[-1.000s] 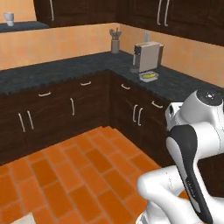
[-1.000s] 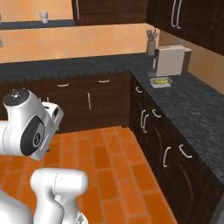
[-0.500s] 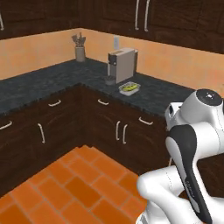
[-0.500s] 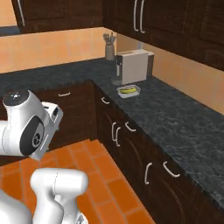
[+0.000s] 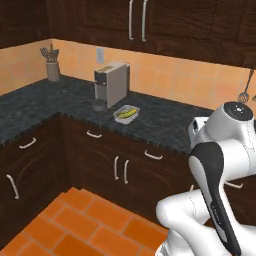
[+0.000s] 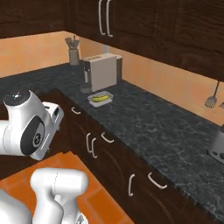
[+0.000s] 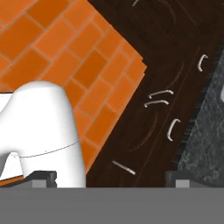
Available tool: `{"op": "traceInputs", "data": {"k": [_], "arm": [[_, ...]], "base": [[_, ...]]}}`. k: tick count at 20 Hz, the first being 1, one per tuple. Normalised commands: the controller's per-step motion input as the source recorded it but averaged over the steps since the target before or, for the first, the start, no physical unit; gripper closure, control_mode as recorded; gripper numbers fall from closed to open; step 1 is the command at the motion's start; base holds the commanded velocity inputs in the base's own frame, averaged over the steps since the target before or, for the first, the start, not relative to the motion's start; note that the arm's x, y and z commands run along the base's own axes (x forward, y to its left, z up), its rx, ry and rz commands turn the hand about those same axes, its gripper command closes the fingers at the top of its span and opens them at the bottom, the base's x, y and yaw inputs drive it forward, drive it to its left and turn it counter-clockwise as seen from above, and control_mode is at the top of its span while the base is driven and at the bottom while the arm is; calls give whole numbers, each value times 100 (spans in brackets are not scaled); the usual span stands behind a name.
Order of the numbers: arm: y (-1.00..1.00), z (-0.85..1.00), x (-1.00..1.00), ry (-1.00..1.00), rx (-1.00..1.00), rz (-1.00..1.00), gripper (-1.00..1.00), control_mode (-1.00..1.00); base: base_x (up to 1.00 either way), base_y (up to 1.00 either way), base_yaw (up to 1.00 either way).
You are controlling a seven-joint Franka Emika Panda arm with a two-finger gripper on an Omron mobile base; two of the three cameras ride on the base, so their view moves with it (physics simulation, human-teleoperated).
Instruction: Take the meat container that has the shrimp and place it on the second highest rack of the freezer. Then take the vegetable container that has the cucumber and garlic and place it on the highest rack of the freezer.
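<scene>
- Your pincer (image 7: 109, 178) is spread wide with nothing between the tips, pointed down at the orange floor (image 7: 57, 52) and the dark cabinet doors (image 7: 153, 109).
- The vegetable container (image 5: 126, 113) with the cucumber (image 5: 127, 113) sits on the dark surface (image 5: 165, 125), well ahead of the pincer and higher than it, just beside the coffee machine (image 5: 111, 83). Same tray in the right base view (image 6: 100, 98).
- Garlic is too small to make out from here. The shrimp tray and freezer aren't located yet.
- Handling, as a guess: a shallow, stiff, light tray with loose contents that will slide if tilted. Take it by a rim at the middle of one side and keep it level.
- Versus a second ago: the whole scene has shifted in both base views and the tray and coffee machine look larger and nearer. That's the base driving; the items haven't moved. Pincer opening is unchanged.
</scene>
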Motion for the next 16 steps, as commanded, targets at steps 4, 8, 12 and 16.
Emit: {"op": "traceInputs", "data": {"k": [4,8,12,16], "arm": [[0,0,0,0,0,0,-100,100],[0,0,0,0,0,0,-100,100],[0,0,0,0,0,0,-100,100],[0,0,0,0,0,0,-100,100]], "base": [[54,30,-37],[91,51,-25],[92,35,-22],[54,28,-30]]}}
